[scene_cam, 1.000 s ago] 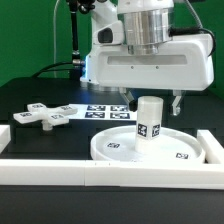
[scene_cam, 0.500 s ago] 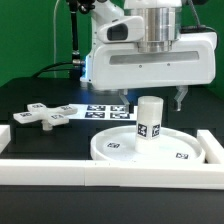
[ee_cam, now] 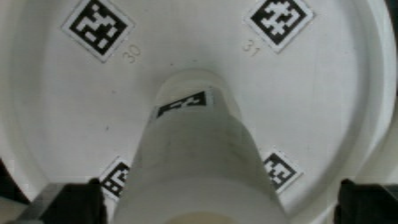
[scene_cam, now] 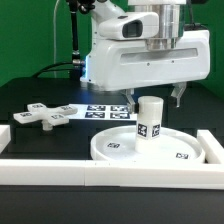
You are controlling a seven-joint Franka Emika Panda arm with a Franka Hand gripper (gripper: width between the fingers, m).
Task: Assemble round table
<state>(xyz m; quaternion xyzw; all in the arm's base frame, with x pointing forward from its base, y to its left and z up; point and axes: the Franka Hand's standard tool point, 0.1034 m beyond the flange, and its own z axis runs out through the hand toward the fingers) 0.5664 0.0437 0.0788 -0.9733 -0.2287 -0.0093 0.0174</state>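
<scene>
The round table's rimmed disc (scene_cam: 112, 149) lies flat on the black table. The short cylindrical leg (scene_cam: 150, 118) stands upright on the disc's middle. The cross-shaped foot (scene_cam: 42, 115) lies apart at the exterior view's left. My gripper (scene_cam: 153, 98) hangs open just above the leg's top, one finger on each side, not touching it. In the wrist view the leg (ee_cam: 205, 150) rises from the disc (ee_cam: 178, 55) between my dark fingertips (ee_cam: 71, 203), and my gripper (ee_cam: 222, 205) holds nothing.
The marker board (scene_cam: 104, 111) lies behind the disc. White border rails run along the front (scene_cam: 90, 176), the exterior view's right (scene_cam: 212, 148) and the left corner (scene_cam: 8, 140). A green backdrop stands behind.
The wrist has turned about its vertical axis above the leg and the fingers have shifted slightly. The leg, disc and foot have not moved.
</scene>
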